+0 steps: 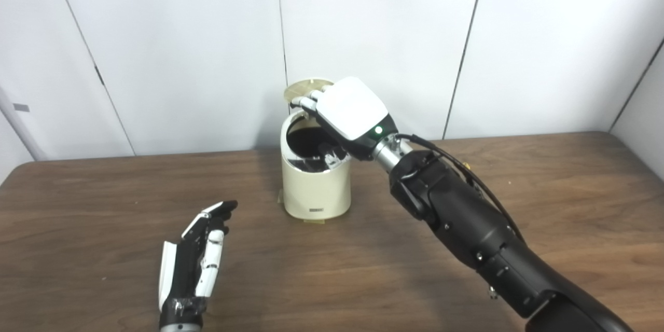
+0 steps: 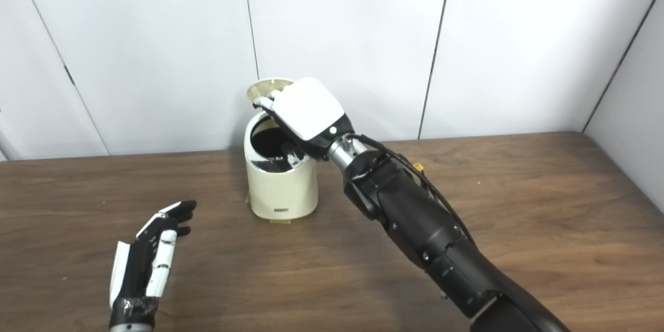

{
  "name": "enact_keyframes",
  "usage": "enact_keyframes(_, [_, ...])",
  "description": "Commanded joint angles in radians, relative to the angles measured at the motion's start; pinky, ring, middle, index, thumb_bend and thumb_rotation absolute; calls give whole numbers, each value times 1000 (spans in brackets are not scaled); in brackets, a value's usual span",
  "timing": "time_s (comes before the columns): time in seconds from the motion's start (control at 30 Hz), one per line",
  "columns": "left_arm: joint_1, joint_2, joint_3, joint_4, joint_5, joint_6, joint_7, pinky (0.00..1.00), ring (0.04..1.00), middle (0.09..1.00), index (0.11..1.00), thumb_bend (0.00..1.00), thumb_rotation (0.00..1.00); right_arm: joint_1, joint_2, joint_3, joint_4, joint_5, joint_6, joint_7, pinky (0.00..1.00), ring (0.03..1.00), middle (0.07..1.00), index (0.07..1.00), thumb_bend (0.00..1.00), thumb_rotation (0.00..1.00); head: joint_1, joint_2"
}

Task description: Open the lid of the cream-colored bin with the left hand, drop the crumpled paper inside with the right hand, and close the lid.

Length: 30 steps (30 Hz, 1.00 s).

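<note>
I see the right robot hand (image 1: pixel 348 114) over the cream bin (image 1: pixel 315 181), lid (image 1: pixel 306 88) up; its grip I cannot tell; left robot hand (image 1: pixel 199 254) spread over the tabletop (image 1: pixel 104 207)

**Wooden table with a single bin**

A dark brown wood-grain table (image 1: pixel 544 197) spans the view and meets white wall panels at its far edge. Near the middle toward the back stands a cream-colored bin (image 1: pixel 316 187), upright, its round lid (image 1: pixel 306 89) tipped up behind the dark opening. A small yellowish piece shows beneath its base.
</note>
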State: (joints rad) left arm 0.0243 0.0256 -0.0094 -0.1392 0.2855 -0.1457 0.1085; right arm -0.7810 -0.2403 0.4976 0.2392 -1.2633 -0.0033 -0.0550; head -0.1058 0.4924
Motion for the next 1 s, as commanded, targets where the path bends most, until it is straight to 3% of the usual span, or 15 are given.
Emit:
enact_keyframes(0.0, [-26, 1, -2, -5, 2, -33, 11, 731, 795, 797, 778, 358, 936, -30, -11, -6, -24, -2, 13, -15, 560, 777, 823, 781, 1000, 188, -1, 0])
enact_keyframes(0.13, [-24, -1, -3, -11, 1, -24, 9, 735, 798, 799, 781, 365, 933, -30, -14, -4, -20, 1, 2, -35, 539, 743, 795, 750, 1000, 175, -1, 1])
enact_keyframes(0.2, [-24, -1, -3, -10, 3, -25, 10, 735, 797, 798, 781, 366, 938, -31, -17, -1, -1, 8, -24, -103, 514, 693, 754, 710, 1000, 155, 0, 2])
enact_keyframes(0.27, [-24, 0, -3, -9, 1, -29, 9, 737, 798, 798, 781, 363, 942, -33, -17, -1, 32, 31, -69, -206, 456, 595, 671, 630, 957, 64, 0, 2])
enact_keyframes(0.3, [-24, 1, -3, -7, 0, -33, 10, 738, 799, 799, 782, 357, 943, -34, -17, -1, 48, 43, -93, -252, 419, 544, 624, 585, 906, 26, 0, 2])
enact_keyframes(0.33, [-24, 2, -2, -4, -2, -38, 10, 738, 798, 798, 781, 354, 944, -36, -17, -1, 64, 52, -115, -298, 392, 502, 587, 536, 715, 70, 0, 2])
enact_keyframes(0.37, [-25, 2, -2, -3, -4, -41, 10, 736, 798, 799, 782, 354, 945, -39, -17, 0, 78, 59, -135, -340, 363, 465, 575, 494, 594, 28, 0, 2])
enact_keyframes(0.43, [-25, 2, -1, -1, -8, -42, 10, 730, 796, 796, 780, 356, 939, -42, -16, 0, 94, 68, -157, -385, 340, 471, 581, 473, 517, 7, 0, 2])
enact_keyframes(0.7, [-25, 3, -4, -1, 1, -42, 12, 730, 797, 798, 779, 366, 935, -33, -19, -13, 76, 89, -160, -406, 356, 481, 565, 443, 493, 0, 1, 0])
enact_keyframes(0.83, [-24, 2, -3, -1, -3, -41, 11, 731, 797, 797, 777, 364, 923, -2, -12, -44, 20, 97, -136, -436, 324, 459, 573, 479, 491, 0, -1, 1])
enact_keyframes(0.97, [-25, 2, -2, -1, -4, -38, 11, 738, 800, 797, 779, 373, 928, 61, 15, -102, -82, 182, -123, -377, 346, 445, 544, 482, 505, 0, 0, 1])
